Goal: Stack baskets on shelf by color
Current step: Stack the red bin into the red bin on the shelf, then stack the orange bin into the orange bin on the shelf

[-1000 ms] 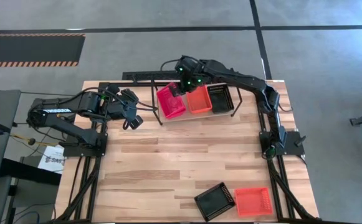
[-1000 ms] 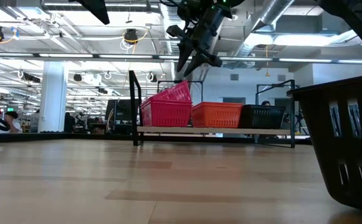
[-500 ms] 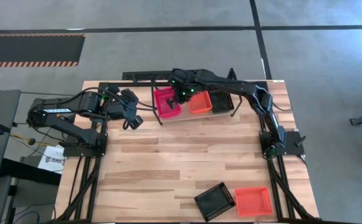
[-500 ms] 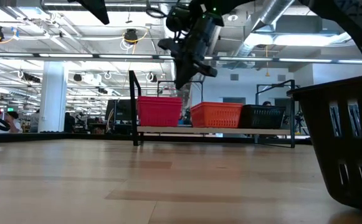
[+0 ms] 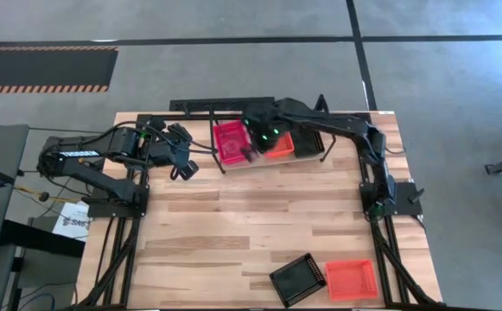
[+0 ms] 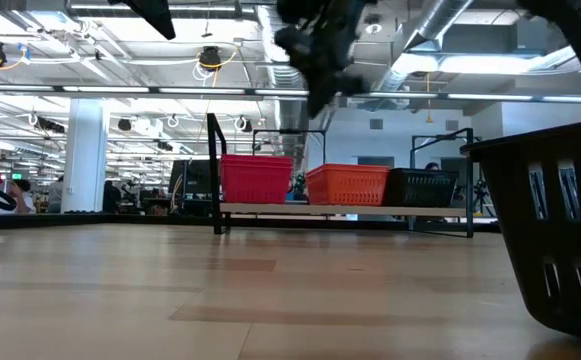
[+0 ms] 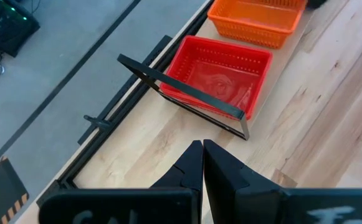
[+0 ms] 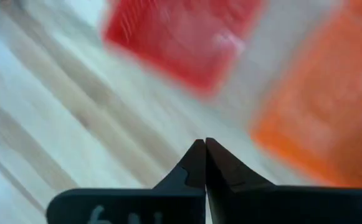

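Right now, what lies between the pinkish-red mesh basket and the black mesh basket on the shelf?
An orange plastic mesh basket, seen in the low view.

From where I sit, this reads as a big open industrial lab or workshop hall. Beyond my right gripper [image 6: 322, 85], exposed silver ducting [image 6: 440, 25] and rows of strip lights [image 6: 90, 90] run under a bare ceiling, with a white column [image 6: 86, 155] farther off to its side. Around my wooden bench [image 5: 233, 233] the floor is grey concrete [image 5: 233, 69] marked with dark lines, and a hazard-striped mat [image 5: 43, 67] lies beyond my left arm [image 5: 104, 160].
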`<state>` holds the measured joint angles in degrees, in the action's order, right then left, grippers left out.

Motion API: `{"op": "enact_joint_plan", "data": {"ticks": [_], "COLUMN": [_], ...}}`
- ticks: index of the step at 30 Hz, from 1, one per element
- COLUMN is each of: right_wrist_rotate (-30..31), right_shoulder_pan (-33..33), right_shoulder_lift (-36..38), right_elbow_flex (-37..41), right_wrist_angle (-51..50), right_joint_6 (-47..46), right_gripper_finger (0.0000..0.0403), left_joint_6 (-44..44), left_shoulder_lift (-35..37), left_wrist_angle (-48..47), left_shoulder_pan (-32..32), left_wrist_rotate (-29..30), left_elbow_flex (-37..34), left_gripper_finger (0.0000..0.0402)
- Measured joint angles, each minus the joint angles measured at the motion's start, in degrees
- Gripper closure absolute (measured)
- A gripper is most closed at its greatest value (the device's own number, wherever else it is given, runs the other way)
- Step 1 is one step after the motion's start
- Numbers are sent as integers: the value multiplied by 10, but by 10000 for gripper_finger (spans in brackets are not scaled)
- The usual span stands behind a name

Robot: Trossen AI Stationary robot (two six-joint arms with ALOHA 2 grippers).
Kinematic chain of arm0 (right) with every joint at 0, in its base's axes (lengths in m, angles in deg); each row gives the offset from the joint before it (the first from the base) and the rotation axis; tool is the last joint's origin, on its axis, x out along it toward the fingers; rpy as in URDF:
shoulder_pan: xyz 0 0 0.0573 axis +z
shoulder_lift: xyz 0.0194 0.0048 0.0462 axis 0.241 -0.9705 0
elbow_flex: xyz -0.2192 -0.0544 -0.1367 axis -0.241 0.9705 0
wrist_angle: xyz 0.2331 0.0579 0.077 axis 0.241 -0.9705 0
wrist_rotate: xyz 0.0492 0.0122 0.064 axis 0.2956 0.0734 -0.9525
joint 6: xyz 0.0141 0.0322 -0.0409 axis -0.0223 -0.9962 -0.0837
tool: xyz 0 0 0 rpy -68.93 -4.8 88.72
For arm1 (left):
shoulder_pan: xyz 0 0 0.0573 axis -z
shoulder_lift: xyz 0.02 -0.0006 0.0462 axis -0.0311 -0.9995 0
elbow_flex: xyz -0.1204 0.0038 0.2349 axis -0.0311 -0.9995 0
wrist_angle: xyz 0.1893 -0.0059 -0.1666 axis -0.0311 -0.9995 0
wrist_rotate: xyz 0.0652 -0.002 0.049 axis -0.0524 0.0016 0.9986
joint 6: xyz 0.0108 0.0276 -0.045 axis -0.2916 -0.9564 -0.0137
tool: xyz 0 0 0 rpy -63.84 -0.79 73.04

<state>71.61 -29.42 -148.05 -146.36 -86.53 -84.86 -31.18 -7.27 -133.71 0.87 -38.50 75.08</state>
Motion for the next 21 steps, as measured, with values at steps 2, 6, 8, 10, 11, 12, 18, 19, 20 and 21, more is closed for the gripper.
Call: {"op": "enact_joint_plan", "data": {"ticks": [2,6,8,10,11,12,18,19,20,21], "right_wrist_rotate": [16,64,72,71,71,71,60,56,53,52], "right_shoulder_pan": [25,96,134,171,189,206,305,320,334,349], "right_shoulder_lift": [20,58,76,94,100,106,117,117,116,116], "right_elbow_flex": [0,0,5,10,10,10,14,14,16,21], "right_wrist_angle": [-66,-171,-170,-165,-169,-172,-172,-172,-172,-169], "right_joint_6": [-19,-89,-118,-141,-154,-168,-190,-186,-183,-182], "right_gripper_finger": [387,392,392,390,388,386,380,380,381,382], "left_joint_6": [0,-2,-2,-4,-4,-4,-14,-14,-14,-14], "left_shoulder_lift": [0,0,0,0,0,0,0,0,0,0], "left_wrist_angle": [1,1,0,0,0,1,1,1,1,1], "left_shoulder_pan": [0,0,0,0,0,0,0,0,0,0], "left_wrist_rotate": [1,1,0,0,1,1,1,1,1,1], "left_elbow_flex": [-4,-13,-18,-19,-19,-19,-19,-19,-19,-19], "left_gripper_finger": [401,401,401,401,401,401,401,401,401,401]}}
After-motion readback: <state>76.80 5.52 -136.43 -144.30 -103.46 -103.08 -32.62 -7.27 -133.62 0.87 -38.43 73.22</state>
